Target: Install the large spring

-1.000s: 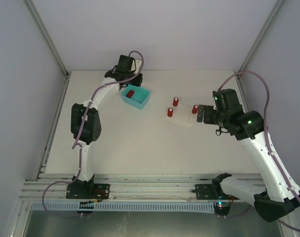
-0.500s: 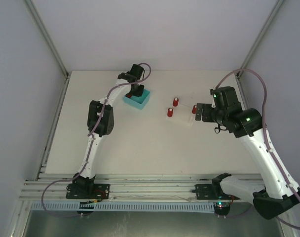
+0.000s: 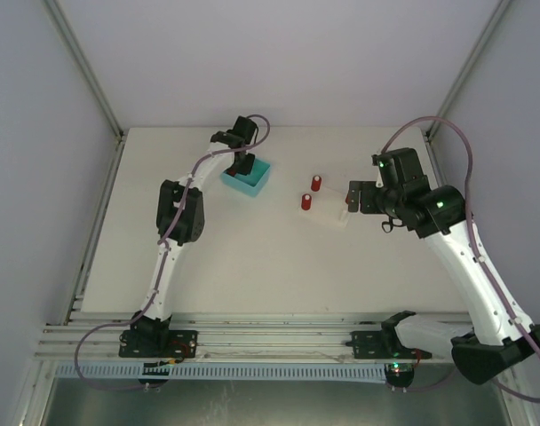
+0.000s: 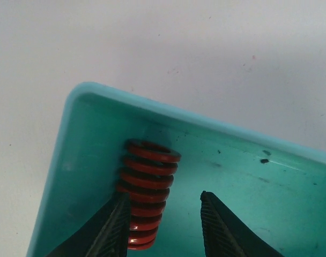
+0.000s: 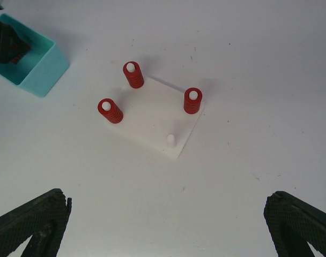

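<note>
The left gripper is down inside the teal bin, its jaws spread apart and not clenched on anything. The large spring, red and lying on its side, sits between the two fingers in the bin's far-left corner. It is close against the left finger and apart from the right one. From above, this gripper hangs over the bin at the far middle of the table.

The right gripper is released, its jaws wide open and holding nothing. It hovers just to the right of the white plate. Three red springs stand on pegs at three corners of the plate. The fourth peg, at the corner nearest this gripper, is bare. The plate lies to the right of the bin, well apart from it.
</note>
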Controlling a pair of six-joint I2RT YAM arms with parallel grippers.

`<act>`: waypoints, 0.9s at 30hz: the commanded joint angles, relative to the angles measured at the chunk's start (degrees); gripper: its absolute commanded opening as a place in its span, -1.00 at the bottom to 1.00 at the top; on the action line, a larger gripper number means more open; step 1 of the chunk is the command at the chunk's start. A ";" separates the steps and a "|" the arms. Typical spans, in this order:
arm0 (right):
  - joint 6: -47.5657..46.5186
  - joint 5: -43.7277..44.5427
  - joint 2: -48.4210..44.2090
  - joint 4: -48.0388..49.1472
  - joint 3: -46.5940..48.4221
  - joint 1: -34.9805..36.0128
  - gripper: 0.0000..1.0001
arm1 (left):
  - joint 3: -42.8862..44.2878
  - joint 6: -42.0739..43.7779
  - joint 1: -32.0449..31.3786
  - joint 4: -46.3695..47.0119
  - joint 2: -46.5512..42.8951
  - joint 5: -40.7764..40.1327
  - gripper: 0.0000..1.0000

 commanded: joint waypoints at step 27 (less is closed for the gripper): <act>2.15 0.96 -1.41 0.15 -0.16 -0.13 1.00 | -9.16 -0.46 2.40 6.07 -2.03 11.78 -0.74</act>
